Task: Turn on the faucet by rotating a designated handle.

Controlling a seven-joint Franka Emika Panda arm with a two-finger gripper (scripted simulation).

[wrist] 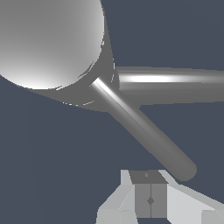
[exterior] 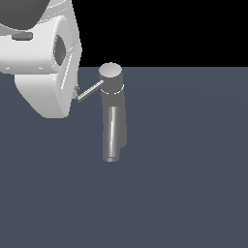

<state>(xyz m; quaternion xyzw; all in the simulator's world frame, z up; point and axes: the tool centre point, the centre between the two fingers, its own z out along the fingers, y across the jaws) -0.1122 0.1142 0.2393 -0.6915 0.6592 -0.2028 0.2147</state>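
Observation:
The faucet [exterior: 112,104] is a grey upright cylinder with a lighter round cap [exterior: 110,71] and a thick spout [exterior: 112,135] pointing toward the camera. Its handle [exterior: 90,91], a thin light grey rod, sticks out toward the exterior view's left. My white gripper [exterior: 76,90] hangs just beyond the rod's free end, its fingers mostly hidden behind the hand. In the wrist view the cap [wrist: 48,39], spout [wrist: 175,81] and handle [wrist: 146,133] fill the frame. There the gripper [wrist: 150,200] is shut, pads together, holding nothing, close to the handle's tip; I cannot tell whether it touches.
A flat dark blue-grey floor [exterior: 193,184] lies all around the faucet. The bulky white hand and arm [exterior: 41,58] fill the upper part of the exterior view's left.

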